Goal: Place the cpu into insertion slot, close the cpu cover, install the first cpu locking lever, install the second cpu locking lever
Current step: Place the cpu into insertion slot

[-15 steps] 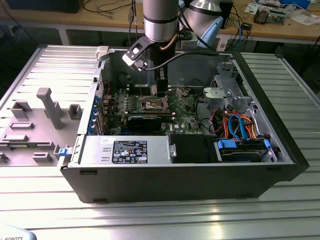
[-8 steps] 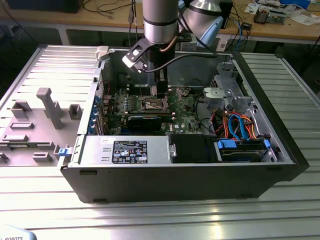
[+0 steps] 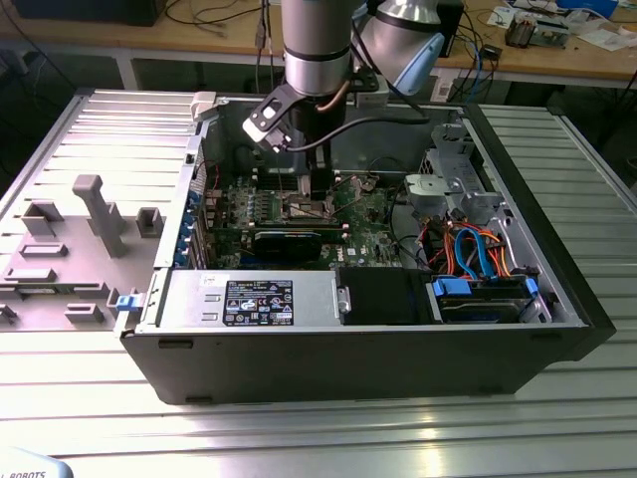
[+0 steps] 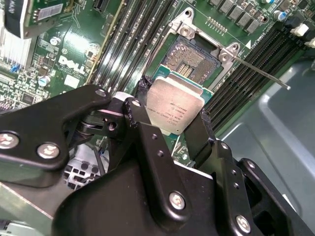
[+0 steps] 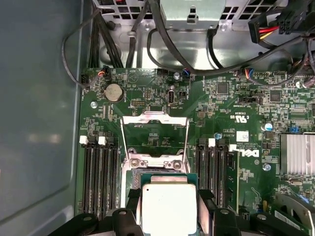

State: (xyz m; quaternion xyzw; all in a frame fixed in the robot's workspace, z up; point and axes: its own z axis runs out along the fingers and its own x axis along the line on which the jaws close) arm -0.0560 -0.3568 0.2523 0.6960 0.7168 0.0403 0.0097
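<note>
Evidently pinched edgewise to stay level, the cpu (image 4: 174, 105) hangs in the gripper (image 4: 173, 102) over the insertion slot (image 4: 191, 55), one o'clock from the power supply (image 3: 249, 299); cpu cover (image 5: 155, 118) open.

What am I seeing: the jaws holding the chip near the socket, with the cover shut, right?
Not quite. The jaws do hold the chip near the socket, but the cover is swung open, not shut, as the first wrist view shows.

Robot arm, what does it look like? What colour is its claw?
The arm is a fat silvery-grey tube with a light blue cap and a black cable. Its gripper is black, made of flat bars with round silver screws.
</note>
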